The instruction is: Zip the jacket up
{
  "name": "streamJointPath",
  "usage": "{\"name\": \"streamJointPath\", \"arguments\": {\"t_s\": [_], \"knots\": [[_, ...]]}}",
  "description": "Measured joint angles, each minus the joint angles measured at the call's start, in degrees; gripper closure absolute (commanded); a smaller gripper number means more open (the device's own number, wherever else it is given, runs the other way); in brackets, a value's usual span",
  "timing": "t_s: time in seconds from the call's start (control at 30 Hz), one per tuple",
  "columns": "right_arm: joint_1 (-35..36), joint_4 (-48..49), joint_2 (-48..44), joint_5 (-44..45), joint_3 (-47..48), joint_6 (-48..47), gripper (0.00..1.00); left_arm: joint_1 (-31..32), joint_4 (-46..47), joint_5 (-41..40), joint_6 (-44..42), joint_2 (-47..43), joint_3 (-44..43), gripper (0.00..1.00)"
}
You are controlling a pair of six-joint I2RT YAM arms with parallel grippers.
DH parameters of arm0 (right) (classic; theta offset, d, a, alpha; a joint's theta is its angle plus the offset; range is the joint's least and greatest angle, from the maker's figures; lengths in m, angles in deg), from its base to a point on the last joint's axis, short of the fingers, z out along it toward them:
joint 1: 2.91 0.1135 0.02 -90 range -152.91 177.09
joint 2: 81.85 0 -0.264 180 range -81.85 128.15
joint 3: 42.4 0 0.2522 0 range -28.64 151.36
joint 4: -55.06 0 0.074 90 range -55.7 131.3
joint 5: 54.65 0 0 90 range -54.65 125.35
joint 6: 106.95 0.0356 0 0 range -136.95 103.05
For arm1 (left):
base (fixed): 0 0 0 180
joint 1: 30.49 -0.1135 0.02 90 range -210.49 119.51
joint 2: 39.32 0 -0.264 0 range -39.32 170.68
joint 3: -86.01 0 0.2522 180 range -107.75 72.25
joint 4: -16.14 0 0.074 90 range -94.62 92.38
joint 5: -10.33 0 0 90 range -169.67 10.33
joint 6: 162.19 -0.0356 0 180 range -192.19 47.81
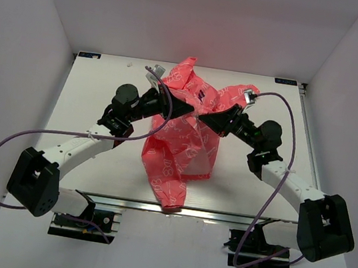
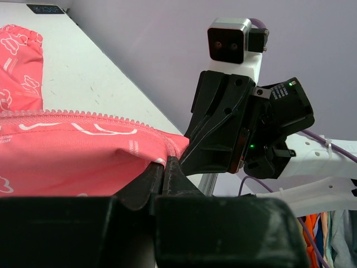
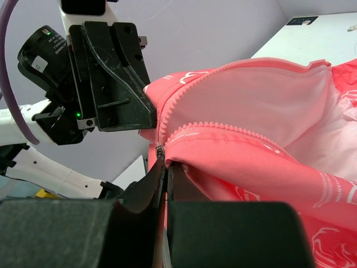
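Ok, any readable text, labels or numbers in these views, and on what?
Nothing can be read.
Small white print beside the zipper of the jacket: too blurred to read.
Dark sticker at a far corner of the table: too small to read.
White label on the left arm: too small to read.

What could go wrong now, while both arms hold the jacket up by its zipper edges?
1. The left jaws and the right jaws each pinch only a thin fold of the jacket beside the zipper teeth. Much of it hangs below, so it may slip out.
2. The two pairs of jaws are very close together, so a small move might make them collide.
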Motion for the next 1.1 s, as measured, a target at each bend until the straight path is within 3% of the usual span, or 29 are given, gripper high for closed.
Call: {"name": "streamJointPath", "arguments": {"t_s": [0.87, 1.1], "knots": [[0.0, 6.8, 2.7, 1.4, -0.7, 5.5, 1.00, 0.0, 1.0, -0.2, 0.9, 0.0, 1.5, 1.00], [0.0, 3.1, 2.9, 1.1, 0.6, 5.2, 1.00, 0.4, -7.1, -0.1, -5.4, 0.6, -1.3, 1.00]]}}
